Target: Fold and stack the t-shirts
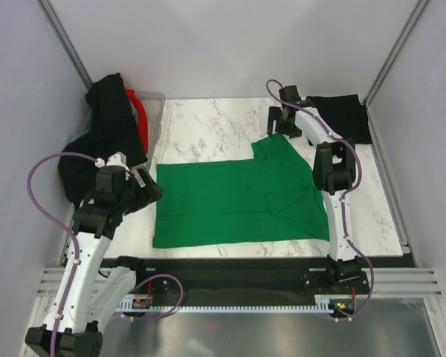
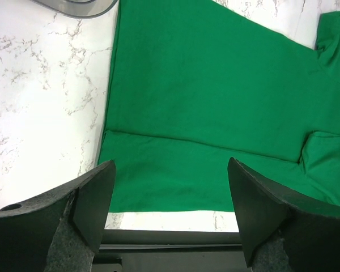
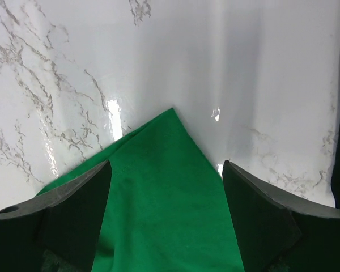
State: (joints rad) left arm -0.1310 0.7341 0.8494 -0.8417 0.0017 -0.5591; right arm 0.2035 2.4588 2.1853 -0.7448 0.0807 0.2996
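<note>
A bright green t-shirt [image 1: 238, 197] lies spread flat on the marble table, with a fold along its near part and its right side doubled over. My left gripper [image 1: 152, 190] hovers open at the shirt's left edge; in the left wrist view the green cloth [image 2: 215, 102] fills the space ahead of the gripper [image 2: 170, 192], with nothing between the fingers. My right gripper [image 1: 282, 128] is open over the shirt's far right corner [image 3: 164, 198], one finger on each side of it. Black t-shirts [image 1: 108, 123] and a red one [image 1: 140, 111] hang over the tub at the left.
The translucent plastic tub [image 1: 157, 111] stands at the back left; its rim [image 2: 73, 8] shows in the left wrist view. A folded black t-shirt [image 1: 342, 115] lies at the back right. A black rail [image 1: 230, 271] runs along the table's near edge.
</note>
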